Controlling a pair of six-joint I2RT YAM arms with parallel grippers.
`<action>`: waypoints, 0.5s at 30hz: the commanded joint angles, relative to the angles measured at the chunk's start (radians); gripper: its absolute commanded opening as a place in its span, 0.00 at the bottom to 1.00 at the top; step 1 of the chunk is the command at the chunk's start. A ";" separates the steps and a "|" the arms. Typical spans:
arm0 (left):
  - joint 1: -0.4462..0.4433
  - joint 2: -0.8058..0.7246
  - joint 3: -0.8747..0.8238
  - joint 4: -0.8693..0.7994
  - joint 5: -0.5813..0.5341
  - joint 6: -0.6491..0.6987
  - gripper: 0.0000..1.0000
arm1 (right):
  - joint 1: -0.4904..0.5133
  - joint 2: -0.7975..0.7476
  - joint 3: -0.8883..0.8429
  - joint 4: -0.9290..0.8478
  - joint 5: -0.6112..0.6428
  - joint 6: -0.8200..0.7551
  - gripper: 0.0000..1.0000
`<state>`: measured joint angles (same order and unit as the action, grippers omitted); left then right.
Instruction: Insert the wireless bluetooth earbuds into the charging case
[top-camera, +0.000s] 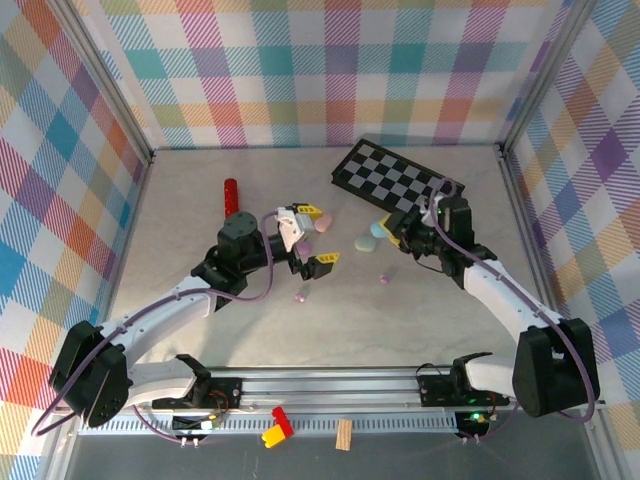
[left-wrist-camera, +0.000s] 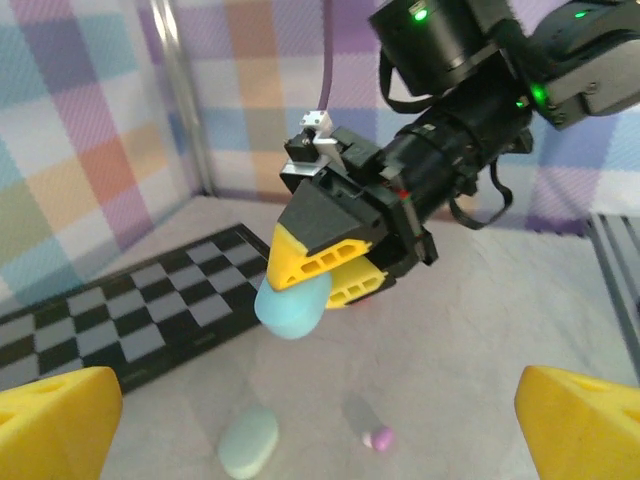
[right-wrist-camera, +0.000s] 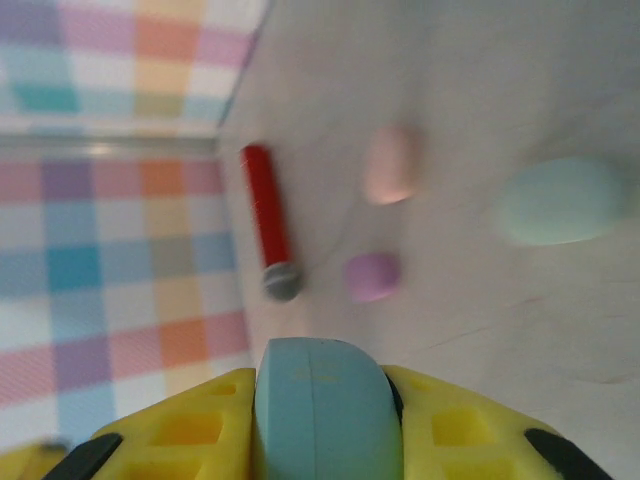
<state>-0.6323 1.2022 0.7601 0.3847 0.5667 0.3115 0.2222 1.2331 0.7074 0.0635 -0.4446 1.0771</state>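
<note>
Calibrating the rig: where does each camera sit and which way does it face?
Top external: overhead behind the robot, looking down at the table; left arm, right arm show.
Left wrist: faces the right gripper holding a pale blue pebble-shaped plastic case; own yellow fingertips frame it.
Right wrist: looks past that case toward a red cylinder; own fingers clamp it.
Both wrist views share the case.

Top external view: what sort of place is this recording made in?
Probably a lab robot cell, not a home: plaid-patterned walls on metal posts enclose a tabletop, with left arm and right arm bolted to an aluminium rail.
</note>
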 joint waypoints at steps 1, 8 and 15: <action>-0.013 0.039 0.044 -0.183 0.094 0.072 1.00 | -0.067 -0.003 -0.067 0.040 0.067 -0.018 0.11; -0.026 0.111 0.089 -0.212 0.122 0.100 1.00 | -0.126 0.146 -0.100 0.065 0.118 -0.095 0.10; -0.026 0.128 0.109 -0.230 0.135 0.127 1.00 | -0.136 0.297 -0.123 0.139 0.154 -0.123 0.14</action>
<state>-0.6487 1.3258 0.8356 0.1772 0.6693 0.4095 0.0917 1.5005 0.5995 0.1387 -0.3126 0.9916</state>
